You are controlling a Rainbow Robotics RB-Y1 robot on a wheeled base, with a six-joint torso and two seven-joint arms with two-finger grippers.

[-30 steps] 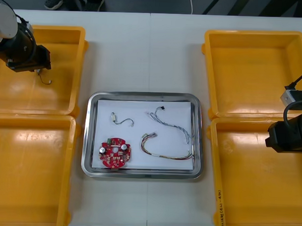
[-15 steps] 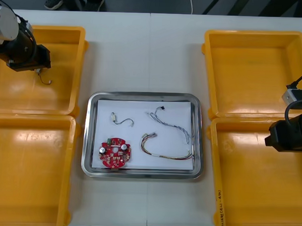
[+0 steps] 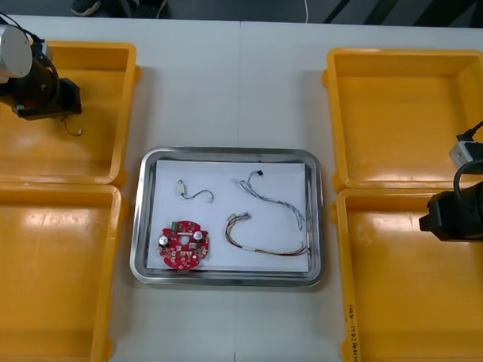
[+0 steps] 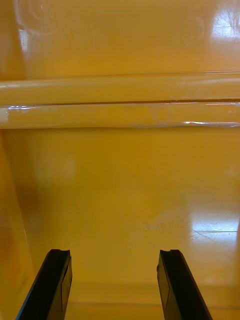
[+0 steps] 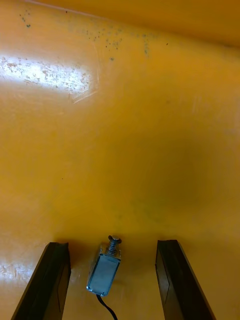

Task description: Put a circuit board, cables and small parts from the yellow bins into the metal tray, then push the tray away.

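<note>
Left wrist view: fingers (image 5: 52, 280) straddle sm. metal part (image 5: 104, 272).

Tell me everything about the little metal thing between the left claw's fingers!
The small metal part is a shiny, bluish-grey block with a short ridged pin at one end and a thin black wire leaving the other. It lies slightly slanted on the yellow bin's floor, between the open fingers of the left claw, touching neither.
</note>
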